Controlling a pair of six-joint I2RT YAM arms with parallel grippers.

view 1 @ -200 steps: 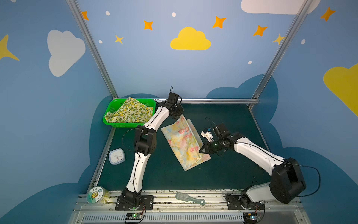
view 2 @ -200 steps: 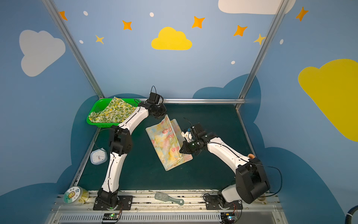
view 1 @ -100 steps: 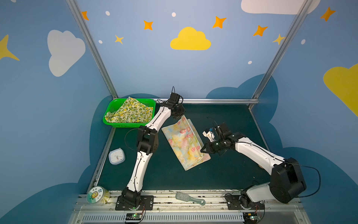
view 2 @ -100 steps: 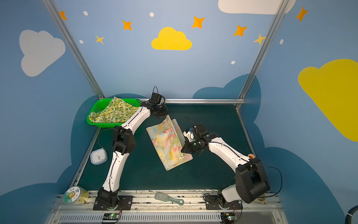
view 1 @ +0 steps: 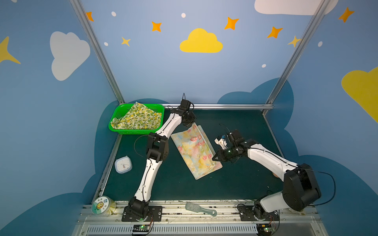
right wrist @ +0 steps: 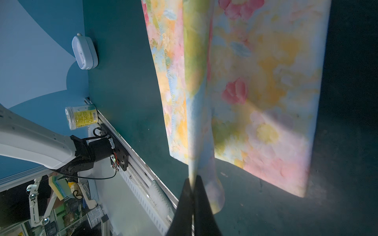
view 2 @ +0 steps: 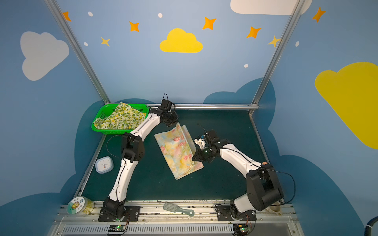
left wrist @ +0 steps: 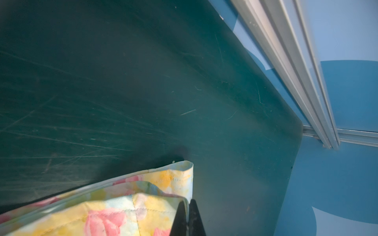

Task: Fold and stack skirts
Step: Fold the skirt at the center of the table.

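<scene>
The pastel yellow-blue skirt with pink flowers (view 1: 194,149) (view 2: 178,151) lies folded into a long strip on the dark green table. My left gripper (view 1: 189,124) (view 2: 173,123) (left wrist: 187,202) is shut on the top layer's far corner, near the back rail. My right gripper (view 1: 214,158) (view 2: 194,157) (right wrist: 192,179) is shut on the top layer's near right edge, and the cloth (right wrist: 255,81) rises slightly between the two grips. The cream skirt with lemons (view 1: 137,118) (view 2: 122,117) lies crumpled in the green basket (view 1: 158,107) (view 2: 98,129) at the back left.
A pale blue clock (view 1: 123,165) lies by the table's left edge, and a round jar (view 1: 103,206) stands at the front left corner. A grey-green brush (view 1: 200,209) rests on the front rail. The metal back rail (view 1: 225,106) runs just behind my left gripper.
My left gripper has shifted slightly to the right near the back rail, taking the skirt's far corner with it. My right gripper has hardly moved.
</scene>
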